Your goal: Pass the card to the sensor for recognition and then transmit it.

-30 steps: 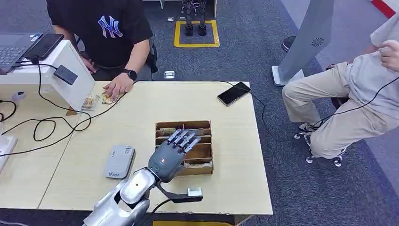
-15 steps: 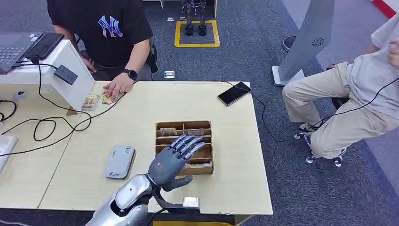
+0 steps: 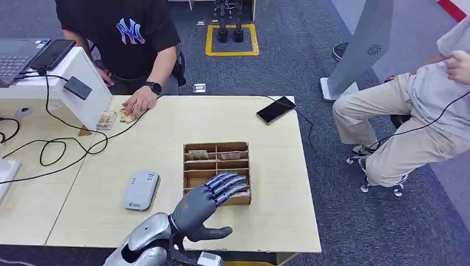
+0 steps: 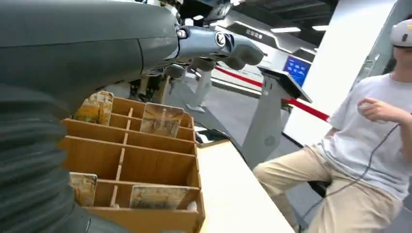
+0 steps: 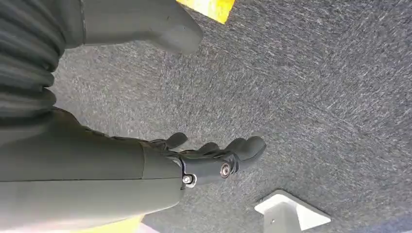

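Cards (image 3: 198,154) are sitting upright in the wooden sorter box (image 3: 216,172) – none of them are in the robot's grasp. The left hand (image 3: 206,201) hangs over the near edge of that box, fingers (image 3: 228,183) stretched out and spread over the front row of slots, thumb sticking out to the side, holding nothing. In the left wrist view you can see a card (image 4: 161,118) leaning in a back slot just ahead of the fingertips, another worn one (image 4: 96,107) next to it, and two more (image 4: 156,196) in the nearest row right under the palm.

The right hand (image 5: 209,158) is down by the carpet floor (image 5: 311,87), fingers loosely extended and apart, nothing in it.

Off to the left hand's own left side on the surface (image 3: 166,124) lies the grey card sensor (image 3: 140,189), flat, well apart from the box. Further out past the box there's a black phone (image 3: 275,110) with a cable near the far edge. Way out on the far left a person's hand (image 3: 136,102) rests on a couple of loose cards (image 3: 106,119) beside a white stand (image 3: 83,88) – black cables trail from it. Another person in beige trousers (image 3: 410,127) sits off to the right of the surface.
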`<action>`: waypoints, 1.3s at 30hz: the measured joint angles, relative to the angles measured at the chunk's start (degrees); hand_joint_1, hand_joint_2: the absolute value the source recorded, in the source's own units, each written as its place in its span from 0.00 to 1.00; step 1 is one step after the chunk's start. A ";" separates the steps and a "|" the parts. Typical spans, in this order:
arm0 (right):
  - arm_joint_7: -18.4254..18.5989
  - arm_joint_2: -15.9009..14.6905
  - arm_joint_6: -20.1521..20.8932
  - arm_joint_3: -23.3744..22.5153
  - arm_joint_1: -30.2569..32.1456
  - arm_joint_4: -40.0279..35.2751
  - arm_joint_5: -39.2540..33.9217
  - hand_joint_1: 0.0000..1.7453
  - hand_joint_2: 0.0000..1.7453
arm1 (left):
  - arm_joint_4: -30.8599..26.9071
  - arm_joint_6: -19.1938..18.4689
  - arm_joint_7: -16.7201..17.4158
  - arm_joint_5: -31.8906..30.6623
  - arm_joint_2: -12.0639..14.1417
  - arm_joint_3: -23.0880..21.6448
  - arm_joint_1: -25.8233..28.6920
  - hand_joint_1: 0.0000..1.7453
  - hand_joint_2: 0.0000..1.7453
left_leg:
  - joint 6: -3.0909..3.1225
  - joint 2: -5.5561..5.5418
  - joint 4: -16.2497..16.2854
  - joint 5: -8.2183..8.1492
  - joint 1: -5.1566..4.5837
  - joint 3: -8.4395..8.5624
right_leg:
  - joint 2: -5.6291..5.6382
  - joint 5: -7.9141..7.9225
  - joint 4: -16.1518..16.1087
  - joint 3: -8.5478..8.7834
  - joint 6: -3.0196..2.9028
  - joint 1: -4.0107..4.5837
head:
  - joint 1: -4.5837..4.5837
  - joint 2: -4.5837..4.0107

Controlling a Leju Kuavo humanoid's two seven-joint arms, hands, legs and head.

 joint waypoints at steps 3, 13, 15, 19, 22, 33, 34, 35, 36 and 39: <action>-0.04 -0.02 0.00 -0.04 -0.02 0.02 0.31 0.00 1.00 | 0.00 -0.28 0.35 -0.75 0.33 0.00 -0.03 0.00 1.00 | 0.00 0.00 0.00 0.00 0.00 0.00 | 0.00 0.00 0.00 -0.01 0.00 0.00 | 0.00 0.00; 0.65 -0.02 0.00 -0.07 -0.03 0.04 0.88 0.00 1.00 | 4.50 0.79 10.81 -12.67 0.81 -0.02 -3.28 0.00 1.00 | 0.00 0.01 0.00 0.00 0.00 0.01 | 0.00 0.00 0.00 -0.02 0.00 0.00 | 0.00 0.00; 0.76 -0.02 0.00 -0.07 -0.03 0.04 0.88 0.00 1.00 | 5.40 0.85 11.76 -13.75 0.92 0.00 -3.92 0.00 1.00 | 0.00 0.01 0.00 0.00 0.00 0.01 | 0.00 0.00 0.00 -0.02 0.00 0.00 | 0.00 0.00; 1.16 -0.02 -0.02 -0.09 -0.03 -0.04 0.88 0.00 1.00 | 6.53 0.92 12.87 -14.73 1.03 -0.02 -4.86 0.00 1.00 | 0.00 0.01 0.00 0.00 0.00 0.00 | 0.00 0.00 0.00 -0.03 0.00 0.00 | 0.00 0.00; 1.16 -0.02 0.00 -0.09 -0.03 -0.09 0.85 0.00 1.00 | 7.10 0.94 13.42 -15.08 1.14 -0.02 -5.28 0.00 1.00 | 0.00 0.02 0.00 0.00 0.00 -0.01 | 0.01 0.00 0.00 -0.04 0.00 0.00 | -0.02 0.00; 2.34 0.20 0.00 -0.09 -0.01 -0.96 0.90 0.00 1.00 | 8.09 1.88 19.24 -21.47 1.47 -0.02 -6.52 0.00 1.00 | 0.00 0.02 0.00 0.00 0.00 -0.01 | 0.00 0.00 0.00 -0.04 0.00 0.00 | 0.00 0.00; 2.36 0.22 0.00 -0.09 -0.01 -1.05 0.92 0.00 1.00 | 8.15 1.94 19.47 -21.81 1.47 -0.02 -6.58 0.00 1.00 | 0.00 0.02 0.00 0.00 0.00 -0.01 | 0.01 0.00 0.00 -0.04 0.00 0.00 | 0.00 0.00; 2.36 0.28 -0.02 -0.09 -0.02 -1.16 0.94 0.00 1.00 | 8.26 1.94 19.61 -21.92 1.47 -0.02 -6.65 0.00 1.00 | 0.00 0.02 0.00 0.00 0.00 -0.01 | 0.01 0.00 0.00 -0.04 0.00 0.00 | -0.02 0.00; 2.36 0.33 0.00 -0.09 -0.01 -1.24 0.94 0.00 1.00 | 8.37 1.94 19.78 -22.12 1.49 -0.02 -6.72 0.00 1.00 | 0.00 0.02 0.00 0.00 0.00 -0.01 | 0.01 0.00 0.00 -0.04 0.00 0.00 | 0.00 0.00; 2.38 0.33 -0.02 -0.09 -0.01 -1.40 0.94 0.00 1.00 | 8.59 1.94 20.13 -22.80 1.49 -0.02 -6.84 0.00 1.00 | 0.00 0.02 0.00 0.00 0.00 -0.01 | 0.01 0.00 0.00 -0.04 0.00 0.00 | 0.00 0.00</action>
